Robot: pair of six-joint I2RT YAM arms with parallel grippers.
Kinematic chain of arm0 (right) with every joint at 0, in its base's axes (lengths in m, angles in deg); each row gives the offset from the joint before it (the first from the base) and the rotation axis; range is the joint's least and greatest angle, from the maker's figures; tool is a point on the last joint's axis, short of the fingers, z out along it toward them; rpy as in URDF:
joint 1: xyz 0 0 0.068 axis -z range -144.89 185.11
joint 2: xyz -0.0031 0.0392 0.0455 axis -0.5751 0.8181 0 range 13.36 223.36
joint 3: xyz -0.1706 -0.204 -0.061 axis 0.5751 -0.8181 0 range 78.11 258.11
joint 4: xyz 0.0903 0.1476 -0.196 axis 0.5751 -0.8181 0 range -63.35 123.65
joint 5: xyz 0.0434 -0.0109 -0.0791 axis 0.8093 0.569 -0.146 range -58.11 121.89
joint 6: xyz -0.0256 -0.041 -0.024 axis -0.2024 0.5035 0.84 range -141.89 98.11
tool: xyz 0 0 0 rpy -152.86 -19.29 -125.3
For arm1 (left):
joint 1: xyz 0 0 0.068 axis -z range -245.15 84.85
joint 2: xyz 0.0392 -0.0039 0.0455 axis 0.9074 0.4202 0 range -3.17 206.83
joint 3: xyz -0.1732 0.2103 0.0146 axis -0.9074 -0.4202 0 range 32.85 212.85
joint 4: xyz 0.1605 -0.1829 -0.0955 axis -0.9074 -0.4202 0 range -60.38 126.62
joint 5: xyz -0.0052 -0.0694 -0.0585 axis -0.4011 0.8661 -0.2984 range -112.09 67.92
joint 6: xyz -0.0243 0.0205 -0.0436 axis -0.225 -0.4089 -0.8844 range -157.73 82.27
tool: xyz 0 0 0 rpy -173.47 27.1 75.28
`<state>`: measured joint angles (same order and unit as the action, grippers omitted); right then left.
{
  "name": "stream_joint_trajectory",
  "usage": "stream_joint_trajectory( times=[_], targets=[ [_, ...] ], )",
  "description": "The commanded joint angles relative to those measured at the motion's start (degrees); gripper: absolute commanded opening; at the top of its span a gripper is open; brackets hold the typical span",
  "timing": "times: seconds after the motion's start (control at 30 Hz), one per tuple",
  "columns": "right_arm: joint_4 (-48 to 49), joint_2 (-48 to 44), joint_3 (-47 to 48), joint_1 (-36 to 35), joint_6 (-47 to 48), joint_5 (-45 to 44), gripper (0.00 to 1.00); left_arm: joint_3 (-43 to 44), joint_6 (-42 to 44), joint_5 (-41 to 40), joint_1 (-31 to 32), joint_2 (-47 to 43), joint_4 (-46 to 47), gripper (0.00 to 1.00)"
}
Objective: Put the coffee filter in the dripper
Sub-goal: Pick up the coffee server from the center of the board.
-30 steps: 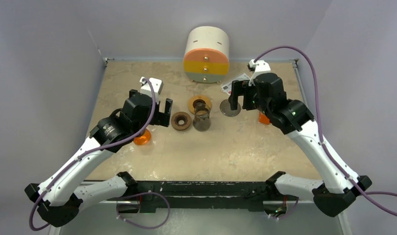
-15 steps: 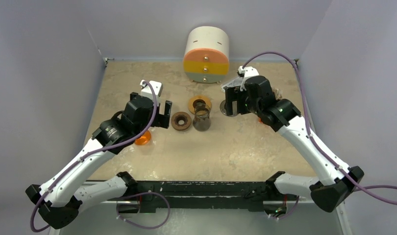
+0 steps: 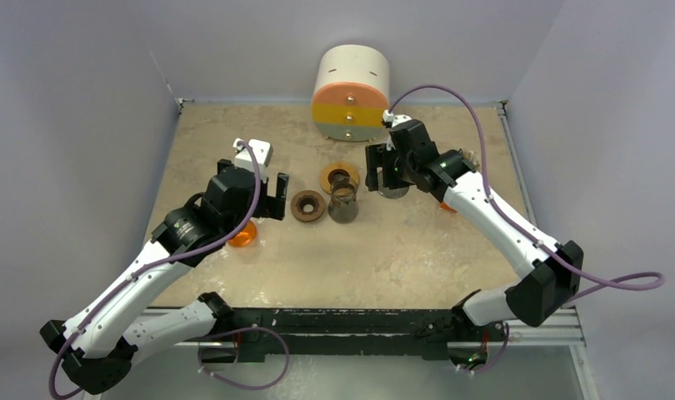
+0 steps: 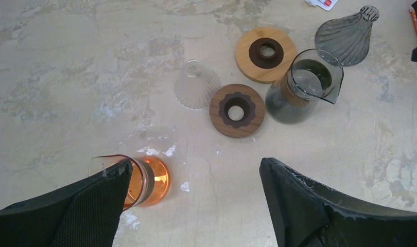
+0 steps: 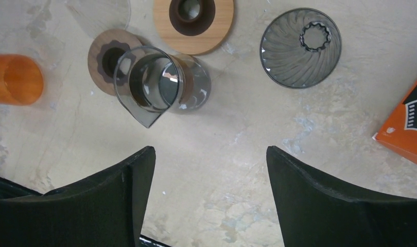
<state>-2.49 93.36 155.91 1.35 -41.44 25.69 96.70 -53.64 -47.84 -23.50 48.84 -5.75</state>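
Dripper (image 5: pixel 286 51) of smoked glass is seen wide rim down on the table (image 3: pixel 384 250), just ahead of the right gripper (image 5: pixel 210 152).

A round drawer cabinet (image 3: pixel 352 92) is set at the far edge of the table. The right gripper is held above the table with its jaws apart and nothing between them. The left gripper (image 4: pixel 194 164) is likewise spread wide and empty. A glass carafe (image 5: pixel 160 85) is placed left of the dripper, in front of a pale wooden ring (image 5: pixel 193 18) and right of a dark wooden ring (image 5: pixel 106 56). An orange cup (image 5: pixel 13 80) is found under the left gripper, and a clear glass cone (image 4: pixel 196 92) near the dark ring. An orange box (image 5: pixel 407 128) is cut off at the right edge of the right wrist view.
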Motion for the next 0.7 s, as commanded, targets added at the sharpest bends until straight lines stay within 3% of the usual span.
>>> stream_joint_trajectory(
  times=[0.0, 0.67],
  targets=[
    [2.09, 2.39, 4.14, -0.08, -3.18, 0.53, 0.8, -0.12, -0.38, 0.53, -0.25, -0.58, 2.03, 0.92],
    [5.64, 17.79, 9.57, -1.55, -7.1, 3.38, 0.57, -0.22, 0.52, -0.34, -0.25, -1.38, 1.77, 0.92]
  ],
)
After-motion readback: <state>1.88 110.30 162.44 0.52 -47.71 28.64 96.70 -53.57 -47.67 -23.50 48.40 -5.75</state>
